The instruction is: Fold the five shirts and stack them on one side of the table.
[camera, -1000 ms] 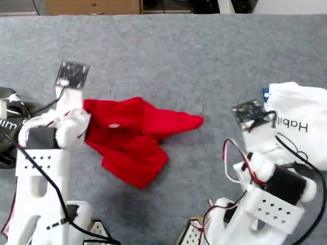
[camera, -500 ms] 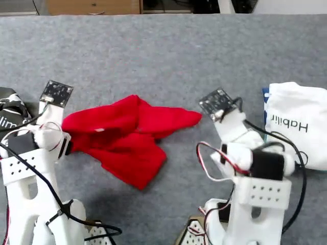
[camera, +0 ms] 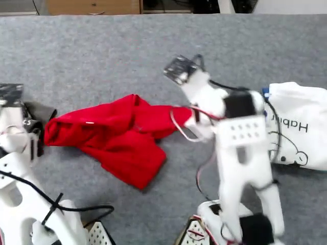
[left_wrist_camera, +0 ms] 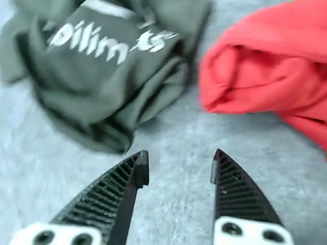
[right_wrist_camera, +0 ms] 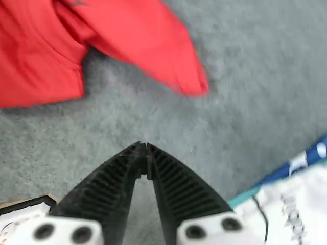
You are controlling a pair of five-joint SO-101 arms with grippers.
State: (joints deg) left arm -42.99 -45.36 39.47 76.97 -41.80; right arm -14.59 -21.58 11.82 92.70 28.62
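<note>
A crumpled red shirt [camera: 120,140] lies left of the table's middle, one sleeve pointing right. At the left edge lies a dark green shirt [left_wrist_camera: 102,61], with the red shirt [left_wrist_camera: 265,76] beside it. My left gripper [left_wrist_camera: 180,163] is open over bare carpet, a little short of both shirts and holding nothing. A white printed shirt [camera: 301,127] sits at the right edge. My right arm [camera: 219,104] stands over the red sleeve's tip. My right gripper [right_wrist_camera: 144,149] is shut and empty over carpet, just off the red sleeve [right_wrist_camera: 148,46].
The grey carpeted table [camera: 153,46] has free room along its far half and at the front middle. The white shirt's blue-trimmed edge [right_wrist_camera: 291,204] lies close to the right gripper. The arm bases stand at the front edge.
The red shirt was dragged left and let go. My left arm drew back to the left edge. My right arm swung left from the white shirt to the red sleeve.
</note>
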